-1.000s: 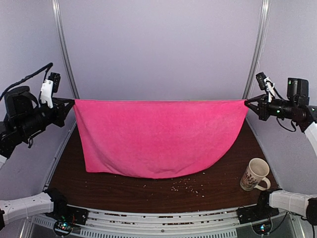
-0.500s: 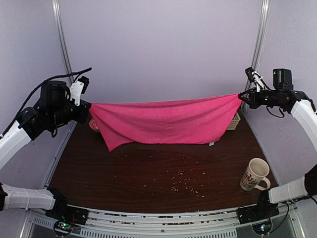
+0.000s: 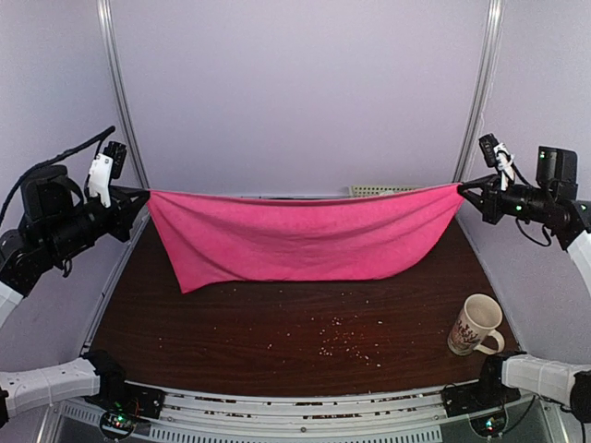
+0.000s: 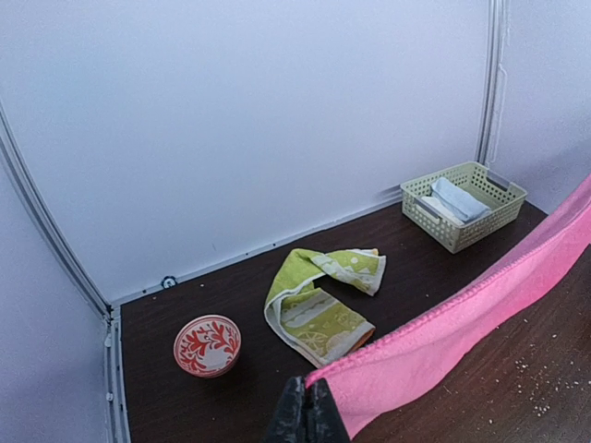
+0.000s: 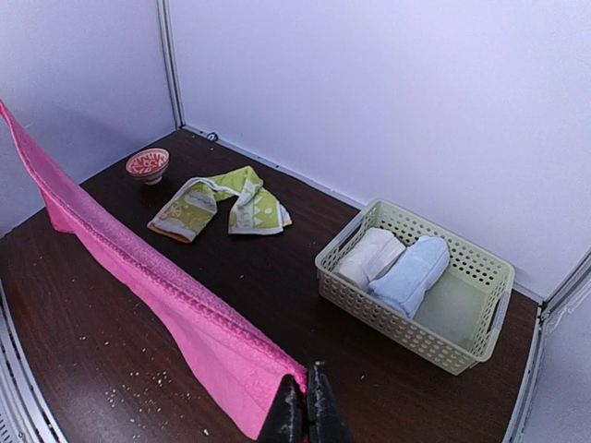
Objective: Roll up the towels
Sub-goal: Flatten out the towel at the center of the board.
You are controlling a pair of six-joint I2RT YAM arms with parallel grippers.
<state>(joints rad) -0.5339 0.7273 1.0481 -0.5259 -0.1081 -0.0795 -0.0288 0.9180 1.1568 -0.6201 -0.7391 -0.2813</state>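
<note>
A long hot-pink towel (image 3: 295, 235) hangs stretched in the air above the table, sagging in the middle. My left gripper (image 3: 143, 197) is shut on its left top corner, and my right gripper (image 3: 462, 191) is shut on its right top corner. In the left wrist view the left gripper (image 4: 307, 406) pinches the pink towel (image 4: 462, 323). The right wrist view has the right gripper (image 5: 305, 406) pinching the pink towel (image 5: 166, 286). A yellow-green patterned towel (image 4: 319, 300) (image 5: 217, 203) lies crumpled at the back of the table, hidden behind the pink one in the top view.
A pale green basket (image 5: 416, 281) (image 4: 462, 203) at the back right holds a rolled white cloth (image 5: 369, 257) and a rolled light-blue cloth (image 5: 411, 272). A red-patterned bowl (image 4: 208, 344) (image 5: 148, 164) sits back left. A mug (image 3: 474, 325) stands front right. Crumbs (image 3: 346, 343) dot the table front.
Both grippers swung to the back, swinging the stretched towel, then came forward again. The towel now looks shorter, no longer draped down to the table as one second ago.
</note>
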